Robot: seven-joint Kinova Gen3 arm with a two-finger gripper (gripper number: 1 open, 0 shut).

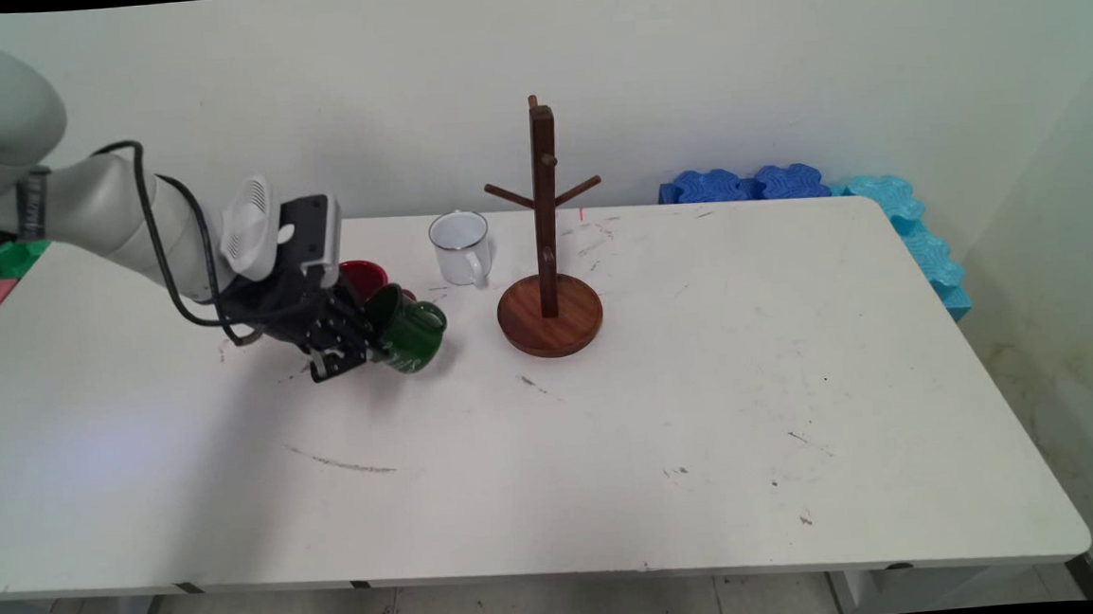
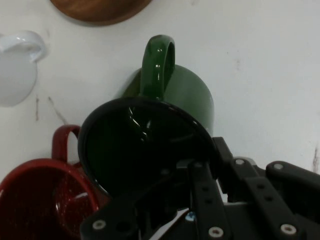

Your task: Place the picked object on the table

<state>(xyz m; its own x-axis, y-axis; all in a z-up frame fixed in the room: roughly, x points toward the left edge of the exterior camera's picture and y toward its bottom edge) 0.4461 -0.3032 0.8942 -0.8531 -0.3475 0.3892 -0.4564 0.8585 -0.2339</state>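
A green mug [image 1: 410, 332] is tipped on its side left of the table's middle, its mouth facing my gripper [image 1: 359, 342]. In the hand view the green mug [image 2: 185, 95] has its handle pointing up, and my gripper [image 2: 200, 167] is shut on its black rim, one finger inside and one outside. I cannot tell whether the mug still touches the table. A red mug [image 1: 364, 275] stands just behind the hand, close beside the green one, and shows as the red mug [image 2: 45, 200] at the lower left.
A white mug [image 1: 459, 248] [image 2: 15, 75] stands behind the green one. To the right is a dark wooden mug tree [image 1: 545, 212] on a round base [image 2: 100, 10]. Blue foam blocks [image 1: 748, 184] line the table's far right edge.
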